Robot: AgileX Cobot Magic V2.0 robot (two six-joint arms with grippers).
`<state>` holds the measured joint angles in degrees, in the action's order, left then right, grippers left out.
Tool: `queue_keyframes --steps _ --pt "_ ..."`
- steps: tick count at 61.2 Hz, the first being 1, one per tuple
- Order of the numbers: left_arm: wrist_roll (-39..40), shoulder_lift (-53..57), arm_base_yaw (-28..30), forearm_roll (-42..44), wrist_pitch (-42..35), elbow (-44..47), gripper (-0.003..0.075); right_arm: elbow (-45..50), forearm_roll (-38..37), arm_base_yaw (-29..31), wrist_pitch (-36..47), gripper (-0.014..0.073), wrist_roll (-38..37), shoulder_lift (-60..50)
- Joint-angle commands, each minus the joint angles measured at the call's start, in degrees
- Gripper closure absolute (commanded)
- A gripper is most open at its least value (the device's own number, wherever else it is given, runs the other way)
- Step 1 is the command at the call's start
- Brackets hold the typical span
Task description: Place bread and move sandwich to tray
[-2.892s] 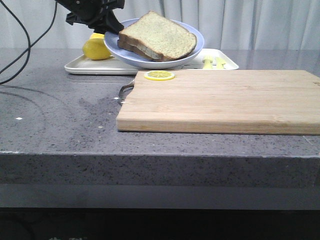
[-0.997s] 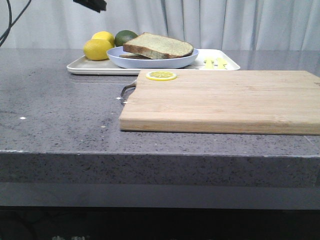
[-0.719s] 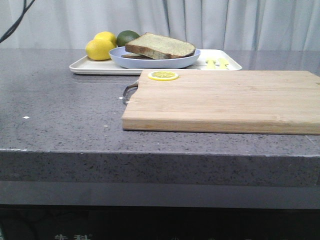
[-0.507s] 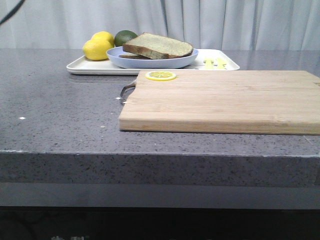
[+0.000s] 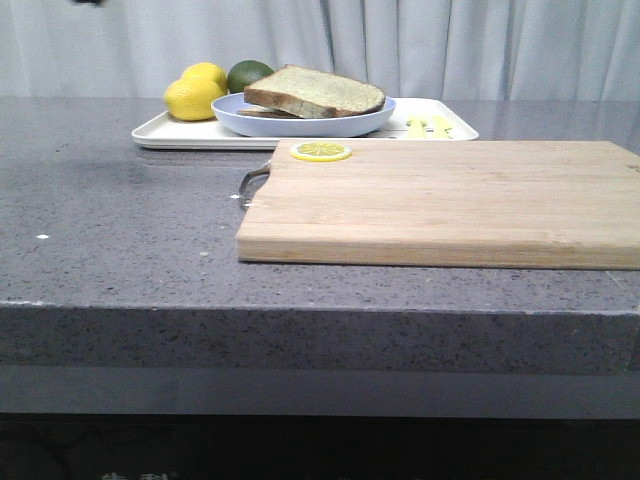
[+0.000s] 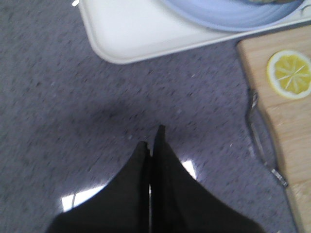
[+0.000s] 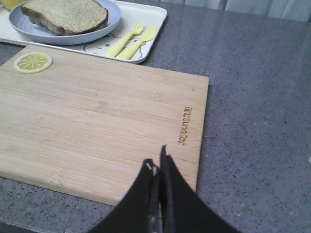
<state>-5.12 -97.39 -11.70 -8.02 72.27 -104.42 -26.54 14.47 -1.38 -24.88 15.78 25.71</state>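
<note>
The sandwich point(image 5: 315, 92) lies on its pale-blue plate point(image 5: 300, 122), and the plate rests on the white tray point(image 5: 170, 134) at the back of the counter. The thick bread slice point(image 7: 65, 14) is the sandwich's top layer; the egg is hidden. My left gripper point(image 6: 151, 138) is shut and empty above the grey counter, just off the tray's corner point(image 6: 141, 34) and the plate's rim point(image 6: 228, 14). My right gripper point(image 7: 156, 160) is shut and empty over the near right corner of the cutting board point(image 7: 107, 111).
Two lemons point(image 5: 195, 98) and a lime point(image 5: 249, 74) sit on the tray's left end. A yellow fork and knife point(image 7: 131, 41) lie on its right end. A lemon slice point(image 5: 320, 151) sits on the wooden board's far left corner, by its metal handle point(image 6: 262, 145).
The left gripper held the plate tilted above the tray. Now the plate sits flat on the tray, and the gripper has let go and drawn back up and left.
</note>
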Motion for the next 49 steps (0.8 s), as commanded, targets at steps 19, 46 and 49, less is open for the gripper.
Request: queue_keyframes --steps 19,46,49 --pt "-0.15 26.72 16.16 0.53 -16.03 27.39 0.0738 -1.58 0.60 0.02 4.65 0.0704 0.17 0.23" --pt "-1.67 62.09 19.34 -2.49 -41.07 60.99 0.0738 -1.58 0.60 0.02 4.65 0.0704 0.17 0.23" --pt "-1.67 65.71 19.34 -2.61 -42.43 63.56 0.0738 -1.58 0.60 0.02 4.65 0.0704 0.17 0.23"
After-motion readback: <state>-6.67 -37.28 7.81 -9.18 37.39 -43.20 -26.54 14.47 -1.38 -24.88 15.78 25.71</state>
